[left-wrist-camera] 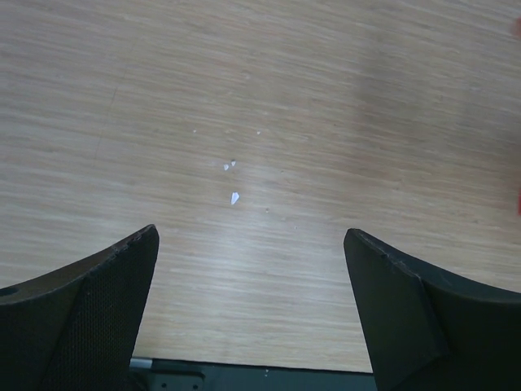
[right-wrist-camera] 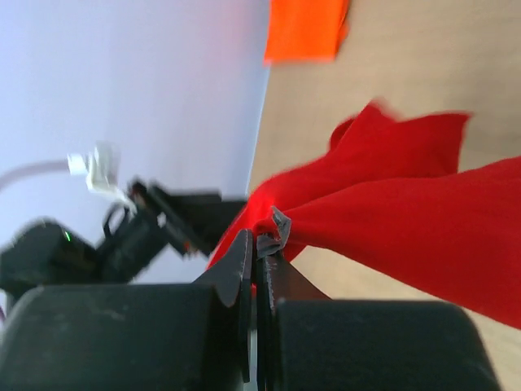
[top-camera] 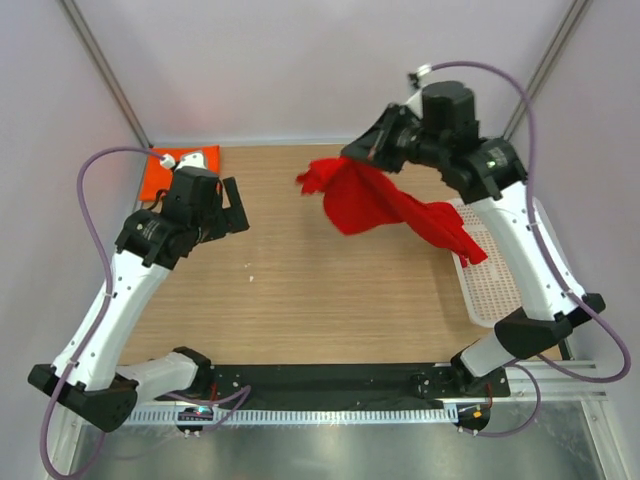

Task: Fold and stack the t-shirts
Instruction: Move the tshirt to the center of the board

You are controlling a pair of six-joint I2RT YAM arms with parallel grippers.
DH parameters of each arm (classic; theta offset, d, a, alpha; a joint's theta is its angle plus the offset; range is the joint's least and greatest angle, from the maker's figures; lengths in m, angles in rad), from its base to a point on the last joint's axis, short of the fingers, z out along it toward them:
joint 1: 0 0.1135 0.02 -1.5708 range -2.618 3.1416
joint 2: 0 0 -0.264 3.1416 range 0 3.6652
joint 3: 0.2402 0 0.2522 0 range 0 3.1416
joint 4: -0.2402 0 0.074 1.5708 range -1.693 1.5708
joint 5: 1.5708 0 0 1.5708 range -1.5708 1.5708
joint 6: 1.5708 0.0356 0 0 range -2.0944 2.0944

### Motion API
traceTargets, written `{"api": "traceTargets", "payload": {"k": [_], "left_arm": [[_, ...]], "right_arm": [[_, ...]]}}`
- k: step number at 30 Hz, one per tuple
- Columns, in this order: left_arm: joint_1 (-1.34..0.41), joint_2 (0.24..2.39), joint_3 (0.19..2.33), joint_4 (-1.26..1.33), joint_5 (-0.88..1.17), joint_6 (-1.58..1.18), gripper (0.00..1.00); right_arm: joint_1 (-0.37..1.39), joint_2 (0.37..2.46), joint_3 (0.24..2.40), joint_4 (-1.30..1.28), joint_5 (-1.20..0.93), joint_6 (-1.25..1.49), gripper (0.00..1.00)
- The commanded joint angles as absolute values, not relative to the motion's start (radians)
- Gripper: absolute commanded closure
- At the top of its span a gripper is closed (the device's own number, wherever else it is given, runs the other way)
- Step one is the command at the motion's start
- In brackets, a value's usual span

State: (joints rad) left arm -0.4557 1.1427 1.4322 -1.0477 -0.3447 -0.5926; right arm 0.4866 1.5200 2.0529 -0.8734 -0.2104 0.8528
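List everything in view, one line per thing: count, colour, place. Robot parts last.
red t-shirt: 1, deep red, hanging in the air over the far right of the table, pinched by the right gripper
orange t-shirt: 1, bright orange, lying at the table's far left corner
basket: 1, white mesh, at the table's right edge
table: 1, light wood, under everything
specks: a few, white, on the bare wood
left gripper: 1, black, open and empty, over the table's left side
right gripper: 1, black, shut on the red t-shirt
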Motion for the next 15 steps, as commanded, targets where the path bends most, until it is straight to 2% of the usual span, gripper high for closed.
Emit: {"api": "traceTargets", "payload": {"k": [1,3,4,5,6,7,9,11,13,15], "left_arm": [[-0.448,1.100,1.485,-1.158,-0.419,-0.696,0.04],[-0.448,1.062,1.491,-1.170,-0.439,-0.716,0.05],[-0.446,1.046,1.490,-1.170,-0.437,-0.733,0.04],[-0.448,1.019,1.486,-1.166,-0.433,-0.738,0.05],[-0.448,1.005,1.479,-1.158,-0.427,-0.739,0.05],[-0.446,0.993,1.462,-1.152,-0.410,-0.744,0.04],[-0.448,0.973,1.448,-1.131,-0.385,-0.742,0.03],[-0.448,0.982,1.444,-1.128,-0.324,-0.735,0.04],[-0.448,1.003,1.439,-1.132,-0.279,-0.732,0.05],[-0.448,1.026,1.418,-1.124,-0.223,-0.721,0.07]], "right_arm": [[0.563,1.537,2.016,-0.828,-0.458,0.822,0.99],[0.557,1.587,2.017,-0.892,-0.504,0.804,0.97],[0.558,1.607,2.010,-0.902,-0.541,0.805,0.93],[0.561,1.643,1.993,-0.902,-0.622,0.814,0.83],[0.560,1.652,1.968,-0.900,-0.641,0.828,0.62],[0.554,1.658,1.923,-0.938,-0.638,0.833,0.54],[0.517,1.651,1.870,-0.998,-0.600,0.815,0.45],[0.483,1.623,1.792,-1.034,-0.473,0.780,0.41],[0.436,1.564,1.706,-1.066,-0.337,0.752,0.33],[0.410,1.530,1.648,-1.091,-0.136,0.707,0.16]]}}
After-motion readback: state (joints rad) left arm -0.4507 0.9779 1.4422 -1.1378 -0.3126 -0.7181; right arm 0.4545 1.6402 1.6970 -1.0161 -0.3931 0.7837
